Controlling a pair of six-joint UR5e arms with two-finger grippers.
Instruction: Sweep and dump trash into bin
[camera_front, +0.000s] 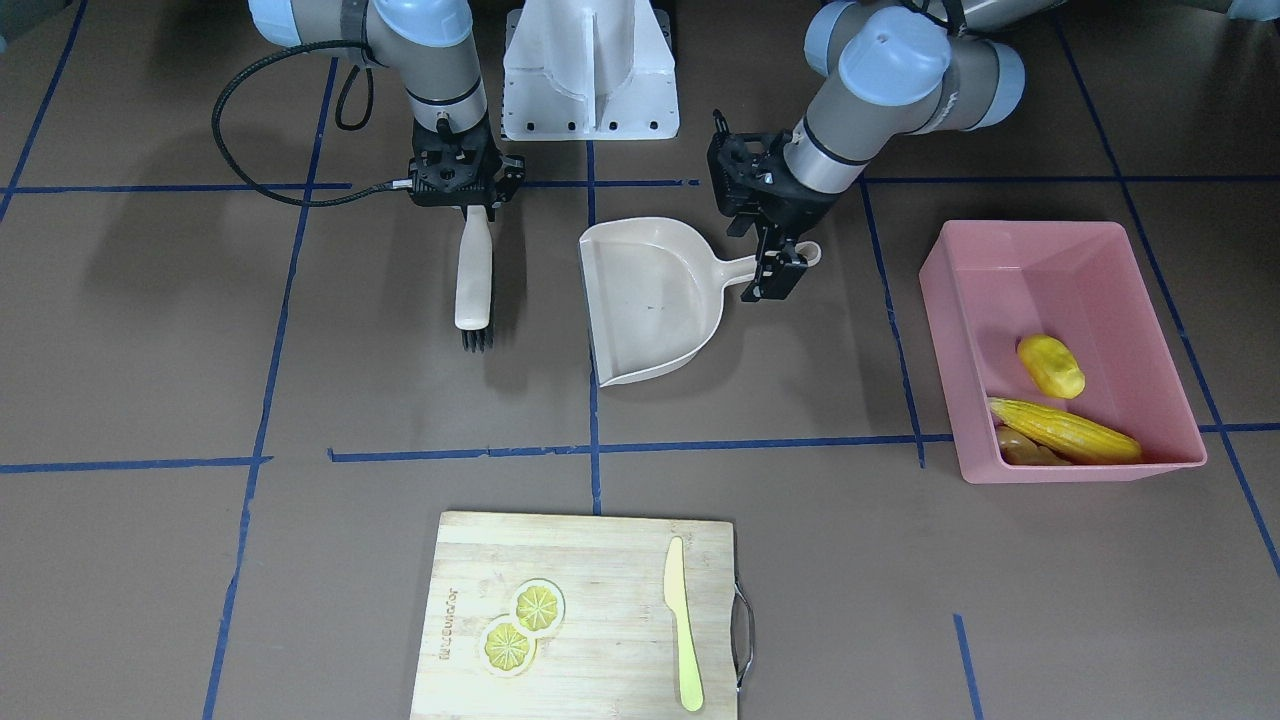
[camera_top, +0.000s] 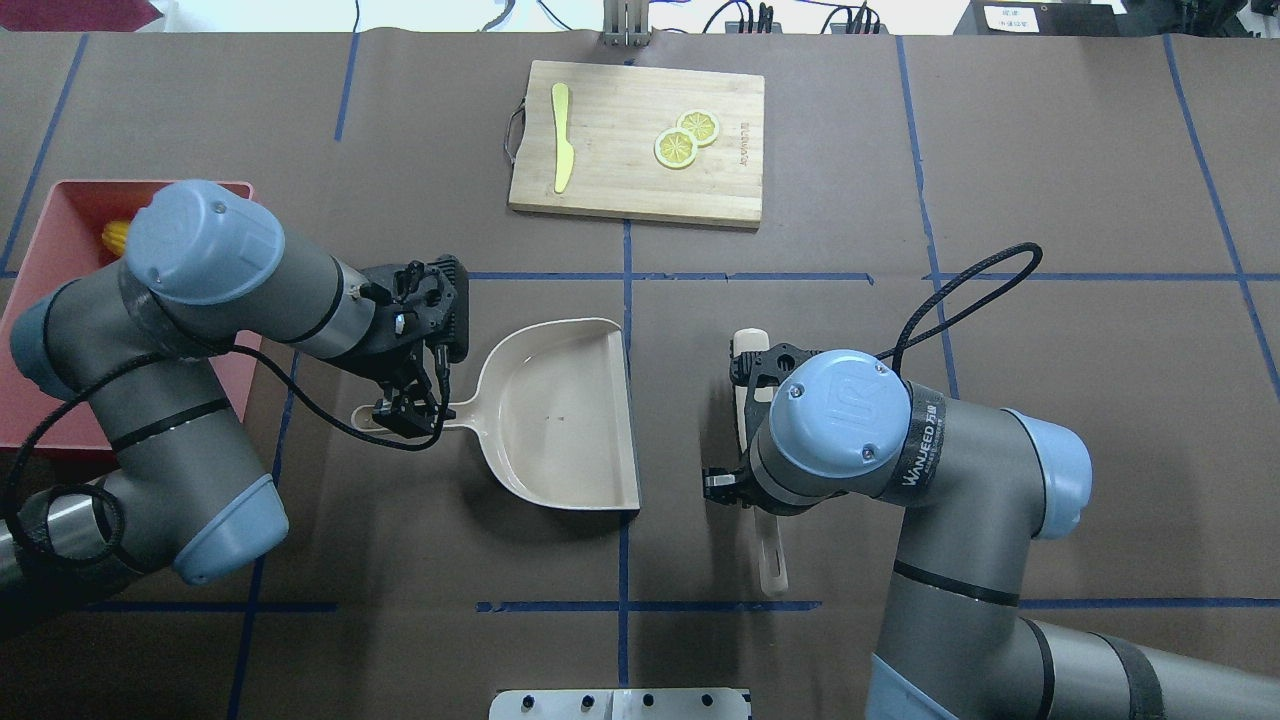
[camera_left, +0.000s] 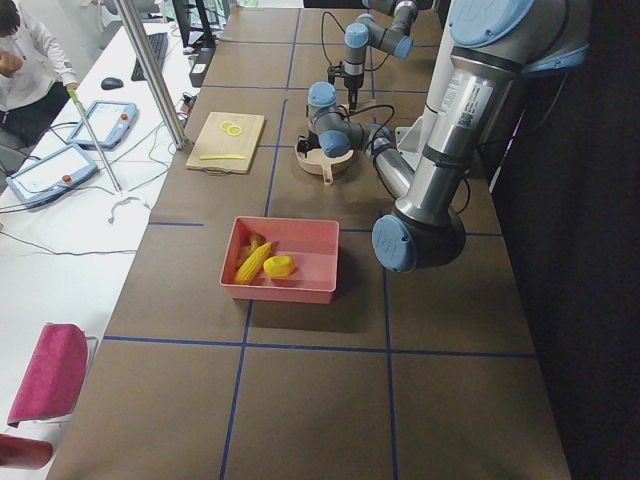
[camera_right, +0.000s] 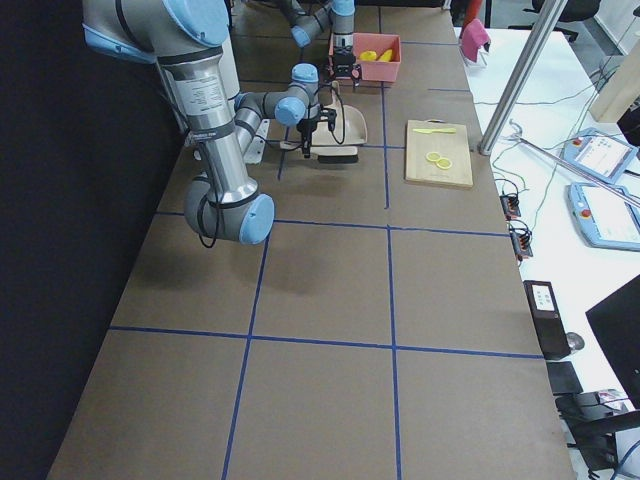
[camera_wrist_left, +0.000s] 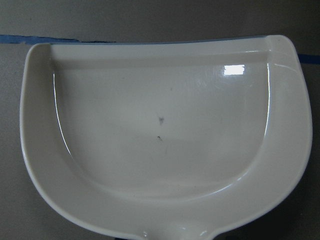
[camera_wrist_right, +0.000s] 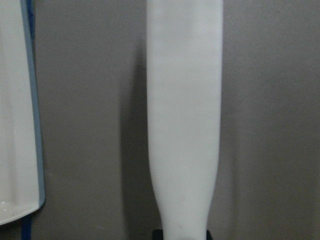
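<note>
We find the trash (camera_front: 1065, 430) (corn, oval vegetable, ginger) inside the bin (camera_front: 1030, 232), so dumping looks done. Our left gripper (camera_front: 775, 272) is open above the handle of the empty dustpan (camera_front: 650, 300), our right gripper (camera_front: 472, 205) clamps the brush (camera_front: 474, 280), low, probably for setting down.

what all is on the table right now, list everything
bin: one, pink, robot's left end
corn cob: one, yellow, in bin
oval vegetable: one, yellow, in bin
ginger root: one, tan, in bin
dustpan: one, beige, centre, empty
brush: one, beige, dark bristles, robot's right of dustpan
cutting board: one, bamboo, far side
lemon slices: two, yellow, on cutting board
knife: one, pale green, on cutting board
left hand: one, black, open above dustpan handle
right hand: one, black, shut on brush
</note>
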